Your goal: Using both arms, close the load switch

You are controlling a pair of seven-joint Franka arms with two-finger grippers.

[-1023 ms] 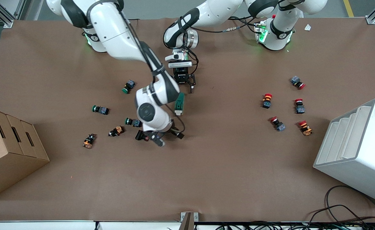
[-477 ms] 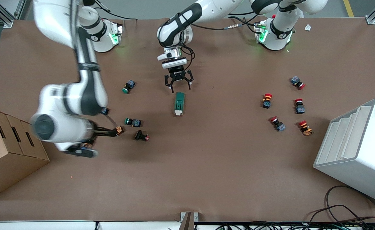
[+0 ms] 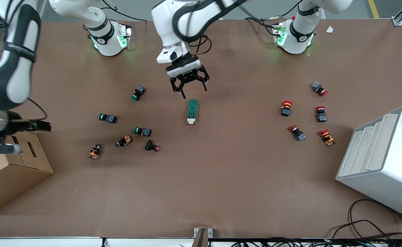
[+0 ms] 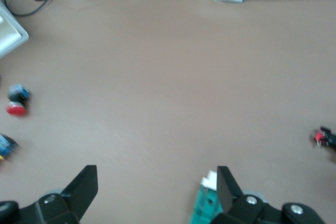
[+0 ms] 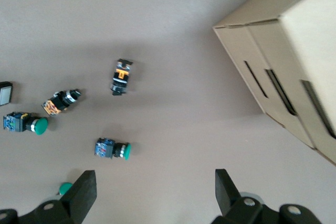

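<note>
My left gripper [image 3: 189, 86] hangs spread wide over the bare table just short of the load switch [image 3: 192, 111], which lies flat below and ahead of my fingertips, its green end toward me and its white handle piece [image 3: 190, 120] pointing away. In my left wrist view only the switch [image 4: 206, 204] peeks in beside one finger [image 4: 227, 188], so I judge I am off-centre; dropping straight down could land a finger on the block and skid it instead of straddling it. My right gripper [image 3: 15, 137], also spread, is up over the cardboard box [image 3: 2, 178], well apart from the switch, with green push-buttons [image 5: 112, 149] under its camera. If I push the handle alone, nothing braces the block and it will probably slide.
</note>
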